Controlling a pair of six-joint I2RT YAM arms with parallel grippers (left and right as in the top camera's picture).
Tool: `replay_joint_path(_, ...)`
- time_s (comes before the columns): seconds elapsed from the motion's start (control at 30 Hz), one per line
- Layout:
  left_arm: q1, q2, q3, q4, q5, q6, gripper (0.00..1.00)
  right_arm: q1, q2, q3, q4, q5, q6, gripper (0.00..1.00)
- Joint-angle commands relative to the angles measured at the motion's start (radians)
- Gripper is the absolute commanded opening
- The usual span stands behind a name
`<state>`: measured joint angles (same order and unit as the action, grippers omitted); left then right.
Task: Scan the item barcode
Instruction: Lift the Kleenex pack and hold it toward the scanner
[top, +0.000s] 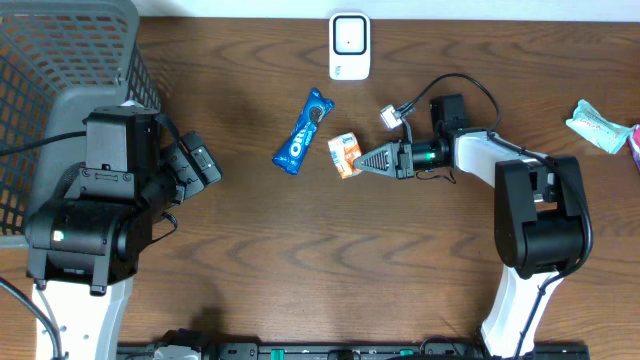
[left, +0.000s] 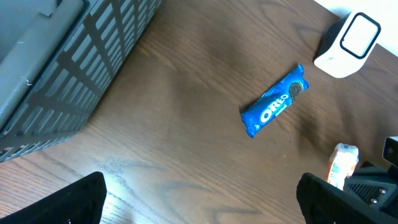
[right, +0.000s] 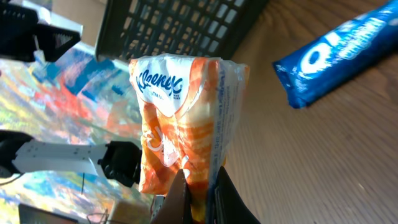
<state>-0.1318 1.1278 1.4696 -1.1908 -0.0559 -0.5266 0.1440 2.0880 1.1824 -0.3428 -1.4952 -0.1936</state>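
My right gripper is shut on the lower edge of an orange and white Kleenex tissue pack, holding it just over the table's middle. In the right wrist view the pack stands upright above the pinching fingers. A white barcode scanner stands at the back edge, also in the left wrist view. A blue Oreo packet lies left of the pack, apart from it. My left gripper stands open at the left, nothing between its fingers.
A grey mesh basket fills the back left corner, next to the left arm. A teal packet lies at the far right edge. A cable with a small camera loops over the right wrist.
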Motion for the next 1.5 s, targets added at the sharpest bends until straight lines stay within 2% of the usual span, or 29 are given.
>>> replay_joint_path(0.0,0.005,0.002,0.007,-0.002,-0.012,0.002,0.98,0.028,0.001,-0.002,0.007,-0.066,-0.070,0.01)
replay_joint_path(1.0,0.005,0.002,0.007,-0.002,-0.012,0.002,0.98,0.032,0.001,-0.002,0.032,-0.065,-0.060,0.01)
replay_joint_path(1.07,0.005,0.002,0.007,-0.002,-0.012,0.002,0.98,0.029,0.001,-0.001,0.089,-0.064,0.019,0.01)
replay_joint_path(1.13,0.005,0.002,0.007,-0.002,-0.012,0.002,0.98,0.020,0.001,0.000,0.202,-0.064,0.176,0.01)
replay_joint_path(1.23,0.005,0.002,0.007,-0.002,-0.012,0.002,0.98,0.005,0.001,0.000,0.427,-0.049,0.465,0.01)
replay_joint_path(1.37,0.005,0.002,0.007,-0.002,-0.012,0.002,0.98,-0.013,0.001,0.000,0.677,0.068,0.814,0.01)
replay_joint_path(1.47,0.005,0.002,0.007,-0.002,-0.012,0.002,0.98,-0.016,0.001,0.000,0.840,0.083,0.935,0.01)
